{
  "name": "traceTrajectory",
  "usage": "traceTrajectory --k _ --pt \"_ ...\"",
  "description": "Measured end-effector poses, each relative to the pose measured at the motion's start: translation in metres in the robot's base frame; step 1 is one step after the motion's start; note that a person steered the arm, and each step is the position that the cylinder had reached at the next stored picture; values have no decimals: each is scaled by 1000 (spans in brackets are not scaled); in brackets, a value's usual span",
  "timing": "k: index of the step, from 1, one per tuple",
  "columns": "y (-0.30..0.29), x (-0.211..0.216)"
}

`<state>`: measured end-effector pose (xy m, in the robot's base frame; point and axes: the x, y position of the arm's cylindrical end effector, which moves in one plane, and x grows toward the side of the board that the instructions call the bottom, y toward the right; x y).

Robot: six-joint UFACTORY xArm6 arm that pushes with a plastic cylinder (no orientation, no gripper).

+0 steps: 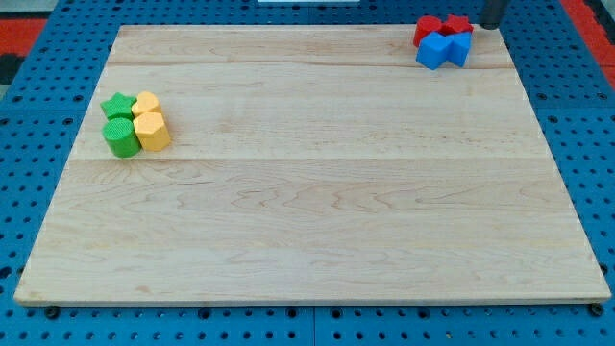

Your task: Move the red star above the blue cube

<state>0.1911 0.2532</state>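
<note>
Wooden board (307, 192), green and yellow blocks (135, 124) clustered at view's left, red star (458, 24) touching blue cube (459, 46) top right, my tip (491, 26) just beside star, holding nothing

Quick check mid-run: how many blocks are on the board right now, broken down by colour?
Red: 2, the red star and another red block, at the view's top right.
Blue: 2, the blue cube and another blue block, just below the reds.
Green: 2, a green star and a green cylinder, at the view's left.
Yellow: 2, beside the greens.
Total: 8.
My tip is right of the red star.
</note>
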Motion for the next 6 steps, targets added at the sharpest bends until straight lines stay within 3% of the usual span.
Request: traceTrajectory --k 2,3,4,6 --pt "-65 17" --pt "-66 48" --pt "-67 50" --pt "-79 0"
